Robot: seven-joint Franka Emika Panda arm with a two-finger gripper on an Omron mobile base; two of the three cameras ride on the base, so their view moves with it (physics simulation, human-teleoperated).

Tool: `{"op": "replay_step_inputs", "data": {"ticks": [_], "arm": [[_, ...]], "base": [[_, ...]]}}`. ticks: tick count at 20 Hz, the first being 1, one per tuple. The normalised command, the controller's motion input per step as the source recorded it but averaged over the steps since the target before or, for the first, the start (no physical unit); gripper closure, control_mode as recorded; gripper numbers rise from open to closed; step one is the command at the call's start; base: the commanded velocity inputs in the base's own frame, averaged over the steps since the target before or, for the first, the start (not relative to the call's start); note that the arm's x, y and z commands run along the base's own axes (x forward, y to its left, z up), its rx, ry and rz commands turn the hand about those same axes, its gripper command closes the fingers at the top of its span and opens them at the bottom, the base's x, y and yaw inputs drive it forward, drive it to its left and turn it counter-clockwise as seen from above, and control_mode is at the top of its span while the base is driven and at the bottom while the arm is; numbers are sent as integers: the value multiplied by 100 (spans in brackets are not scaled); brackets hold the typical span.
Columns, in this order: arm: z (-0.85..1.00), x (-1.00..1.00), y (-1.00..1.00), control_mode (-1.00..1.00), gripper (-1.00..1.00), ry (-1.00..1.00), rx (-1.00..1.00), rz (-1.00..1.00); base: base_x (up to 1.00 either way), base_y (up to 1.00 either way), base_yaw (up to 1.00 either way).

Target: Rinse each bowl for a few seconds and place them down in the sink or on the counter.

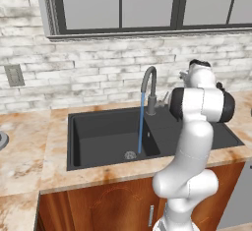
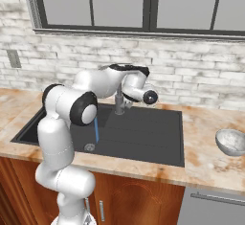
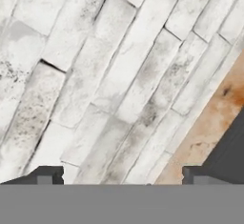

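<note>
Tap (image 1: 149, 85) running into the sink (image 1: 103, 139), basin bare; one bowl (image 2: 231, 141) sits on the counter (image 2: 206, 157) to the right of the sink, well apart from my arm, so I judge the rinsing not yet begun. My gripper (image 3: 122, 175) faces the brick wall (image 3: 95, 75) behind the sink. Fingers spread wide, holding and touching nothing.

Arm (image 2: 62, 138) upright — end effector (image 3: 119, 175) wide open, empty

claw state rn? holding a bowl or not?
Claw: open, holding nothing; its tips stand wide apart, facing the brick wall behind the sink.
</note>
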Motion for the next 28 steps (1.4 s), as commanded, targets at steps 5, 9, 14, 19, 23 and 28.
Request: {"op": "replay_step_inputs", "data": {"ticks": [5, 9, 14, 19, 23, 28], "arm": [[11, -14, -11, -100, -100, 16, 6, -9], [7, -15, -14, -100, -100, 18, 4, -8], [10, -19, -19, -100, -100, 17, 3, -7], [23, -31, -28, -100, -100, 11, 4, -4], [24, -31, -29, -100, -100, 13, 2, -2], [20, -33, -29, -100, -100, 12, 0, 0]], "base": [[0, 0, 0], [0, 0, 0], [0, 0, 0], [0, 0, 0], [0, 0, 0], [0, 0, 0]]}}
